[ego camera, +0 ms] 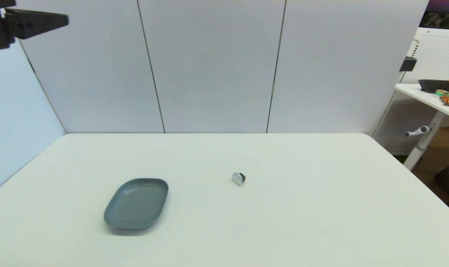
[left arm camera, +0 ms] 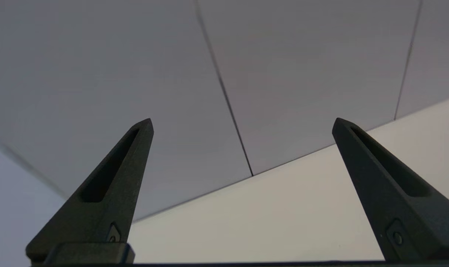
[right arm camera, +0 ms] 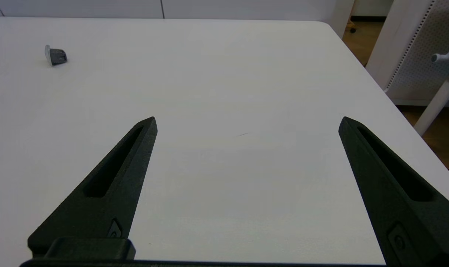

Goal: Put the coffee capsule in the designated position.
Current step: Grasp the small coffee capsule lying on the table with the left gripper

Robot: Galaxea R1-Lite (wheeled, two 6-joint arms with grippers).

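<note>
White desk (ego camera: 321, 207), plain and unmarked, backed by pale wall panels (ego camera: 209, 66) with dark vertical seams. A second white table (ego camera: 432, 97) stands off the right side, carrying a dark basket (ego camera: 434, 85) and coloured packets; no writing can be read.

Left gripper (left arm camera: 243, 124) is raised high toward the panels, jaws wide and holding nothing. Right gripper (right arm camera: 248, 122) hangs low over the desk, jaws wide and holding nothing.

Coffee capsule (ego camera: 239, 178) lies on its side on the desk, well ahead of the right jaws and toward the left-arm side. Grey-blue dish (ego camera: 136, 203) sits apart from the capsule, well below the left jaws.
</note>
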